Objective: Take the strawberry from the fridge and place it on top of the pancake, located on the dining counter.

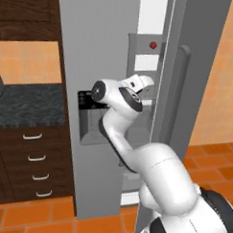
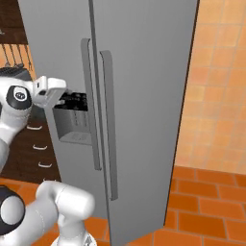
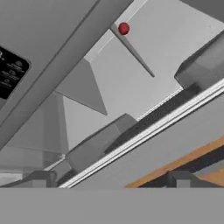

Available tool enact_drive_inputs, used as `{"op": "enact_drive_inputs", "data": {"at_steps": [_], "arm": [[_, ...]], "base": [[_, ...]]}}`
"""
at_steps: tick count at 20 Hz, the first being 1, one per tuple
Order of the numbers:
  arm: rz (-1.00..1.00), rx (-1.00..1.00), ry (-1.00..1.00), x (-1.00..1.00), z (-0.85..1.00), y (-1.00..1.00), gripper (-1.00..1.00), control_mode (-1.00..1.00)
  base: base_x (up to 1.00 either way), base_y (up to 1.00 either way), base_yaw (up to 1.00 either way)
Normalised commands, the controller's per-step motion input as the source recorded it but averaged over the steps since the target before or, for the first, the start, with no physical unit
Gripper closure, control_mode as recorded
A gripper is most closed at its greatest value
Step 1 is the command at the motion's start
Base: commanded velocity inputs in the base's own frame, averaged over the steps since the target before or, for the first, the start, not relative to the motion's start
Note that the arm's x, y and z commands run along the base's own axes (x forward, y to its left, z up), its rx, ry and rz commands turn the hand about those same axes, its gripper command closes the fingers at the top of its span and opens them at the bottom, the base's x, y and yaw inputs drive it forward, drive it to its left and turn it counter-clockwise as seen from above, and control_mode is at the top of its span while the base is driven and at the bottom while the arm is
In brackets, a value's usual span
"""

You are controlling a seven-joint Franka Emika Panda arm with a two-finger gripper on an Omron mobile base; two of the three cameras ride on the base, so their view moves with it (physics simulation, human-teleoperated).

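Observation:
The strawberry (image 1: 153, 44) is a tiny dark-red berry on a light shelf inside the fridge (image 1: 97, 50), seen through the gap of the partly opened right door (image 1: 199, 69). In the hand view the strawberry (image 3: 124, 29) lies far off at the top, on a pale shelf. My gripper (image 3: 111, 179) is open, its fingertips (image 3: 41, 178) wide apart with nothing between them. My hand (image 1: 140, 84) hovers at the door gap beside the black dispenser panel (image 1: 90, 105), well below the berry. From the right, the hand (image 2: 48, 91) sits against the dispenser (image 2: 72, 117). The pancake and dining counter are out of view.
Long grey handles (image 2: 108, 125) run down the fridge doors. Dark cabinets with drawers (image 1: 35, 158) and a black-speckled counter (image 1: 28, 102) stand to the left. An orange tiled wall (image 2: 216, 86) and orange floor (image 2: 206, 206) lie to the right.

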Motion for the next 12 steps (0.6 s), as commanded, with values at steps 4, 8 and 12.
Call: {"op": "enact_drive_inputs", "data": {"at_steps": [4, 8, 12], "arm": [[0.0, -0.02, 0.07, 0.73, -0.15, -0.39, -1.0, -1.0], [0.0, -0.02, 0.03, 0.53, -0.14, -0.45, -1.0, -1.0], [0.0, -0.01, 0.03, 0.41, -0.14, -0.47, -1.0, -1.0]], "base": [[0.0, 0.0, 0.0], [0.0, 0.0, 0.0], [0.0, 0.0, 0.0]]}}
